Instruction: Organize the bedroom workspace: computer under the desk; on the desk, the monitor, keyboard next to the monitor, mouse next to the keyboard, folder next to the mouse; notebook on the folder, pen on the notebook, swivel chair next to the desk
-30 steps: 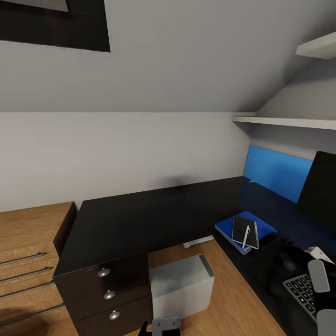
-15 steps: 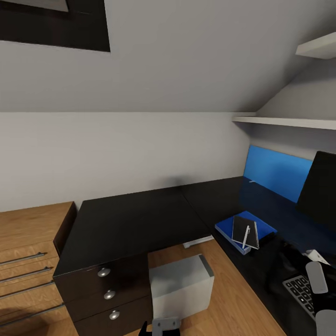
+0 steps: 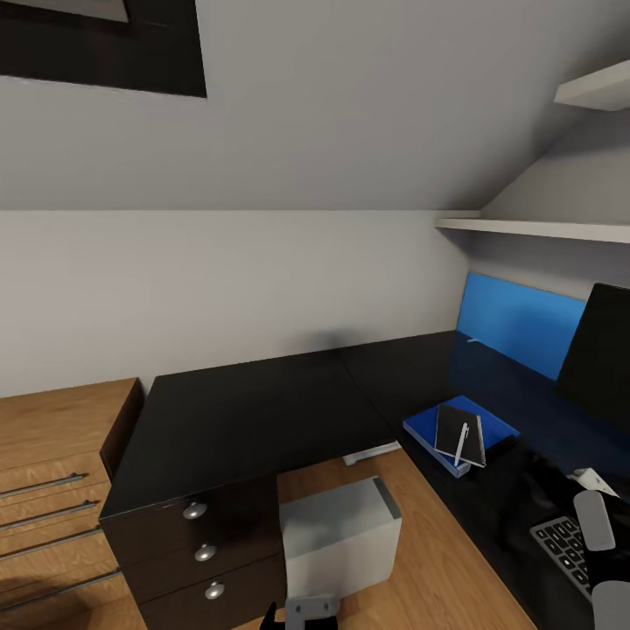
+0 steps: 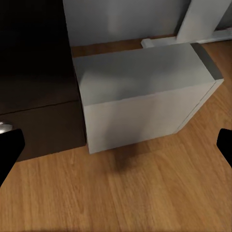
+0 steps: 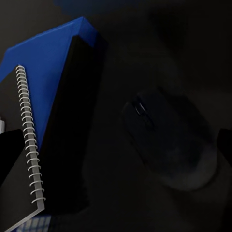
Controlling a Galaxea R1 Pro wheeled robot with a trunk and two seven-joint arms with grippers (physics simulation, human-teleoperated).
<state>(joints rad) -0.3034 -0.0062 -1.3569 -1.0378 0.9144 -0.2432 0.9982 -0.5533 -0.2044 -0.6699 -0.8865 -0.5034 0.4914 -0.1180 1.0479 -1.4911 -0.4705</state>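
The black L-shaped desk (image 3: 254, 420) carries the blue folder (image 3: 494, 422) with the dark notebook (image 3: 455, 429) and white pen (image 3: 461, 444) on top. The monitor (image 3: 602, 359) stands at the right, and the keyboard (image 3: 560, 544) lies below it by my right arm (image 3: 598, 521). My right gripper (image 5: 116, 150) hovers open over the desktop, close to the dark mouse (image 5: 169, 140), beside the spiral notebook (image 5: 72, 125) and folder (image 5: 43, 63). The grey computer (image 3: 337, 535) sits on the floor by the drawers. My left gripper (image 4: 116, 147) is open in front of the computer (image 4: 140, 96). The swivel chair is out of view.
An oak dresser (image 3: 52, 455) with bar handles adjoins the desk's left end. A blue wall panel (image 3: 521, 324) and white shelves (image 3: 542, 229) are behind the desk at the right. The sloped wall holds a dark window (image 3: 105, 52). Oak floor (image 3: 437, 560) runs beside the computer.
My right arm has sunk slightly by the keyboard over the first half second and has held still since. Nothing else moved.
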